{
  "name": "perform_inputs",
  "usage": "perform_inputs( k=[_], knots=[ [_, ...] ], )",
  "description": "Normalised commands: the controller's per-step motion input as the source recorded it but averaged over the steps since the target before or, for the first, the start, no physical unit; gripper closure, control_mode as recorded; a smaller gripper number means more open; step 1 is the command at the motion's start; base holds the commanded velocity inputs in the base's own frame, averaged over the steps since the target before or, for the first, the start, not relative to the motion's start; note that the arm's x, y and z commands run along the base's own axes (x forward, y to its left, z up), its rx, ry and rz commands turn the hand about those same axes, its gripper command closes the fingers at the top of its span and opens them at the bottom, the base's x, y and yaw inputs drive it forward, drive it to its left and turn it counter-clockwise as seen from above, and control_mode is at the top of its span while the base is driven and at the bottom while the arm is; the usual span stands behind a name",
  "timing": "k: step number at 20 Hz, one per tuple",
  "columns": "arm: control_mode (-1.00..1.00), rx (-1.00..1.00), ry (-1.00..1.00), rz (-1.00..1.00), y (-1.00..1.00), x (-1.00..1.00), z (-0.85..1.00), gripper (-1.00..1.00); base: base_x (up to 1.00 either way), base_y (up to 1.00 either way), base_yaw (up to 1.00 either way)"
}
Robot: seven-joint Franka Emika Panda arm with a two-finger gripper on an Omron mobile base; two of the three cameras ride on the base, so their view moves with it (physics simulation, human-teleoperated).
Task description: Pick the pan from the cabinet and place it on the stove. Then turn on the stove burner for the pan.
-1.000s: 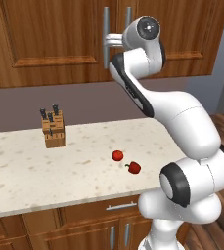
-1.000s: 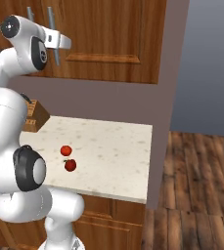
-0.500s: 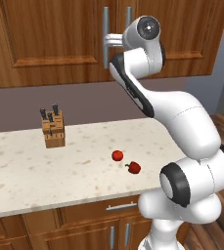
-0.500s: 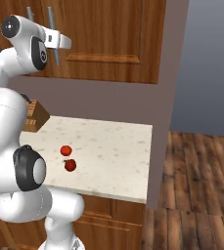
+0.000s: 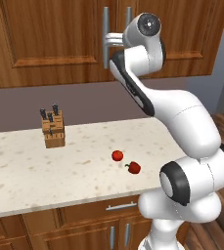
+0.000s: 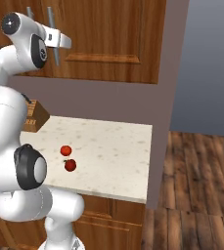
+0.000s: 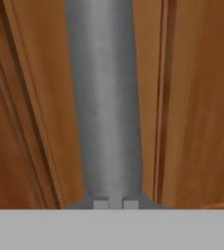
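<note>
Gripper [image 5: 108, 39] clamped on right door's handle [image 5: 105, 36] of cabinet [image 5: 50, 44] (doors closed). Pull outward along hinge arc, grip firm.

The left base view looks from behind the arm's left, forward and slightly down, over the speckled cream stone counter [image 5: 84, 161] toward the reddish-brown panelled wooden wall cabinet [image 5: 50, 39]. The right base view faces the same counter [image 6: 113, 146] and cabinet [image 6: 108, 39] from the right, taking in plank flooring [image 6: 196, 185] too. The hand view sits very close to the cabinet's vertical grey bar handle [image 7: 103, 97].
</note>
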Motion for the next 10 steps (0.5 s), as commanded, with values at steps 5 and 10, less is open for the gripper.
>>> perform_inputs(
  k=[5, 10],
  knots=[
    [-1.00, 0.00, 0.00, 0.00, 0.08, -0.15, -0.19, 1.00, 0.00, 0.00, 0.00],
    [-1.00, 0.00, -0.08, 0.00, -0.11, -0.59, -0.04, 1.00, 0.00, 0.00, 0.00]
  ],
)
